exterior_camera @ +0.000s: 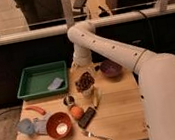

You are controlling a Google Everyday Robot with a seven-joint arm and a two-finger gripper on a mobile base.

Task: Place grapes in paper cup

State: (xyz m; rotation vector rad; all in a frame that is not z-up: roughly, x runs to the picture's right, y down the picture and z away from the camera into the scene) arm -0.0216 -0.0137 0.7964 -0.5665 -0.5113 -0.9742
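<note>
The grapes (85, 80), a dark reddish-purple bunch, sit in the mouth of the white paper cup (87, 91) near the middle of the wooden table (119, 114). My white arm comes in from the right, arches up and reaches down over them. The gripper (83, 69) is right above the grapes, a little clear of the top of the bunch.
A green tray (32, 79) holding a grey-blue sponge (55, 83) is at the back left. A purple bowl (111, 69) is right of the cup. In front are a metal cup (69, 100), orange (76, 111), banana (95, 98), black bar (87, 117), fork (97, 136), orange bowl (58, 125) and light blue cup (26, 127).
</note>
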